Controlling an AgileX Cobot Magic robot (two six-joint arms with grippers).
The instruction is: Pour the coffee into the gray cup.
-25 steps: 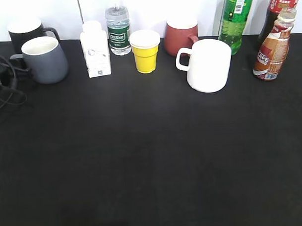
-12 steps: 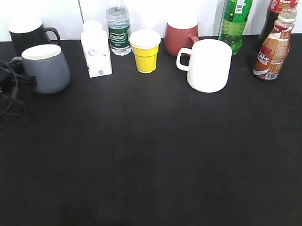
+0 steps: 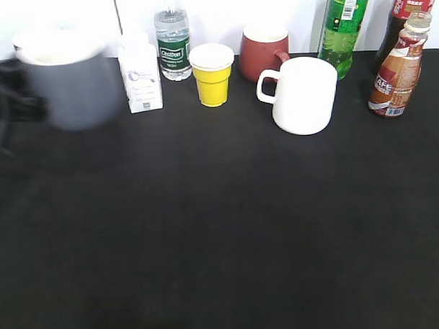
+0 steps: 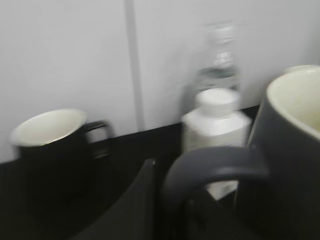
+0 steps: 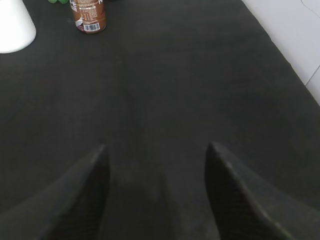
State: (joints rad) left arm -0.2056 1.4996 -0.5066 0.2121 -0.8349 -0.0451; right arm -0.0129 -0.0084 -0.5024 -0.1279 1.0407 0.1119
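Gray cup (image 3: pixel 71 83) now lifted, handle at left fingers (image 4: pixel 131 210).

Left gripper (image 4: pixel 165 200) blurred, at mug handle, grip unclear. Right gripper (image 5: pixel 155 195) well above table, fingers (image 5: pixel 80 200) spread, holding nothing.

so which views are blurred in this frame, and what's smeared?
Exterior view: only the gray cup and left gripper at far left are motion-smeared; the coffee stays crisp. Left wrist view: soft all over, cup handle included. Right wrist view: table sharp, right tool fingers slightly soft.
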